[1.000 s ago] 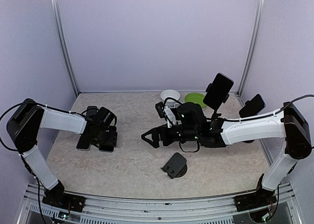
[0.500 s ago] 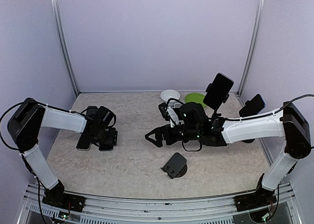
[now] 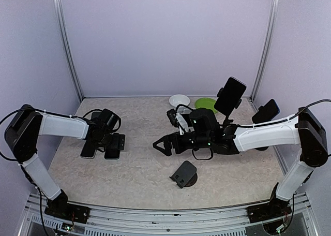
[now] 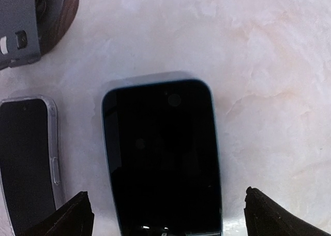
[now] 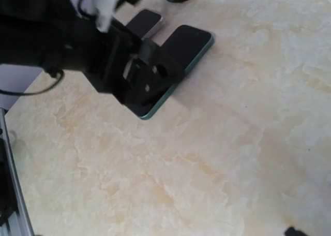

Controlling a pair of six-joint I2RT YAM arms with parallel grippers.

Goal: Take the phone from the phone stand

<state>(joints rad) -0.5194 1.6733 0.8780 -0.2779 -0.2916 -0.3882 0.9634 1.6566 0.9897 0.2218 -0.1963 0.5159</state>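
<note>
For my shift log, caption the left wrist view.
Left gripper open above a dark phone lying flat on the table, a second phone beside it.

We are seeing the phone (image 4: pixel 161 158) under the left gripper (image 4: pixel 165 218) only in part, its near end running off the bottom edge, while a second phone (image 4: pixel 26 158) and a stand (image 4: pixel 31 24) are being cropped at the left. From the right wrist, the blurred left gripper is covering much of that phone.
</note>
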